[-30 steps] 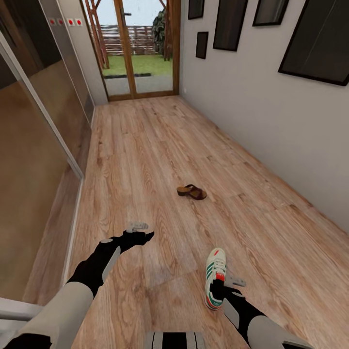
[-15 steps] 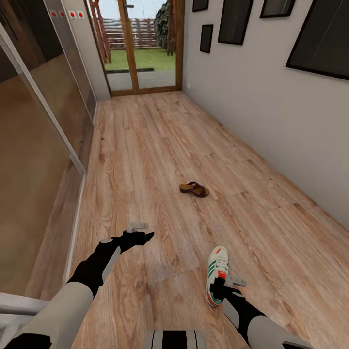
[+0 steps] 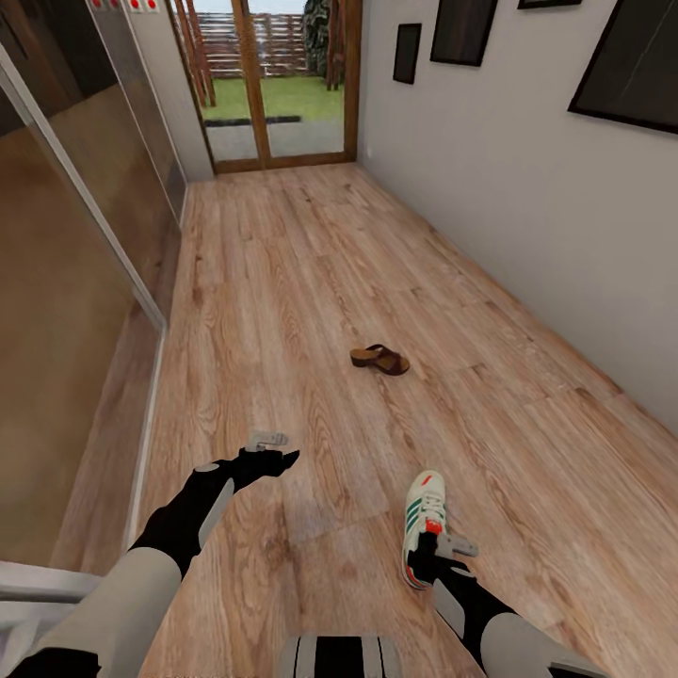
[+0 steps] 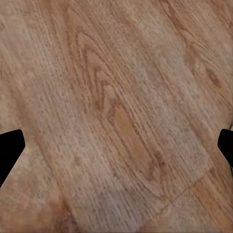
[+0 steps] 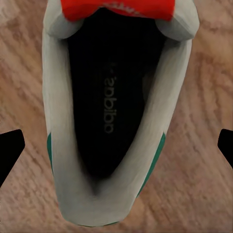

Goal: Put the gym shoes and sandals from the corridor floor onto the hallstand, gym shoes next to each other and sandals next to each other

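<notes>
Wood-grain plank flooring, the corridor floor, runs light brown and knotty toward glazed wooden doors with grass beyond. A plain pale wall hung with dark framed pictures bounds one side; glossy sliding panels line the other. One gym shoe, white with green stripes and a red-orange tongue patch, sits at the right gripper, whose wrist camera looks straight into its dark opening (whether the fingers clamp it cannot be told). Farther along lies one heeled brown sandal, alone on bare planks. The left gripper hovers over the floor, fingers spread apart, holding nothing.
</notes>
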Controlling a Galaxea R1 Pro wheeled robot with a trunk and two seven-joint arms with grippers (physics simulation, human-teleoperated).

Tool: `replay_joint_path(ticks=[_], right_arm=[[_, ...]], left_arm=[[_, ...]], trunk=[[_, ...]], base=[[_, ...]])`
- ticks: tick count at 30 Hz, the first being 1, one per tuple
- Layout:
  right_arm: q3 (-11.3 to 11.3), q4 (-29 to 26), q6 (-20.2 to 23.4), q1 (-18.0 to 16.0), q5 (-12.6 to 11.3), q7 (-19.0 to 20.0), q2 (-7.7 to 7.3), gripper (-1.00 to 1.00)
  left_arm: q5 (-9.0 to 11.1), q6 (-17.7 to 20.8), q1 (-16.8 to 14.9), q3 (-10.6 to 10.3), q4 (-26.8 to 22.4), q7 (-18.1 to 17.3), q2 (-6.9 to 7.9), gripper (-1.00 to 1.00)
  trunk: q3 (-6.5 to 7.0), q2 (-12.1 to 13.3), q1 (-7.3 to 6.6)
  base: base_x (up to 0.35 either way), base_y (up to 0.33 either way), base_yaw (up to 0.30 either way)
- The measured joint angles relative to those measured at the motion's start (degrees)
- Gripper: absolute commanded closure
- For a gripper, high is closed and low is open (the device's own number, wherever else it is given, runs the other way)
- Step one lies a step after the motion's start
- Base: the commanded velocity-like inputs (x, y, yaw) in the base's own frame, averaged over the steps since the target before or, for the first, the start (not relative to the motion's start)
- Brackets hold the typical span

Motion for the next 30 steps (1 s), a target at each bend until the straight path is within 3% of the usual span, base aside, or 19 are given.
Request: replay_joint_path(ticks=[8,21,25,30], right_arm=[[0.0,0.0,0.0,0.0,0.0,0.0,0.01,-1.00],[0.0,0.0,0.0,0.0,0.0,0.0,0.00,-1.00],[0.0,0.0,0.0,0.0,0.0,0.0,0.01,-1.00],[0.0,0.0,0.0,0.0,0.0,0.0,0.01,-1.00]], left_arm=[[0.0,0.0,0.0,0.0,0.0,0.0,0.00,-1.00],[0.0,0.0,0.0,0.0,0.0,0.0,0.00,-1.00],[0.0,0.0,0.0,0.0,0.0,0.0,0.01,-1.00],[0.0,0.0,0.0,0.0,0.0,0.0,0.00,-1.00]], trunk=[[-2.22,-0.1,0.21],[-2.56,-0.1,0.21],[-3.60,-0.2,0.31],[-3.76,-0.2,0.31]], base=[[0.000,0.000,0.030],[0.000,0.000,0.015],[0.000,0.000,0.121],[0.000,0.000,0.057]])
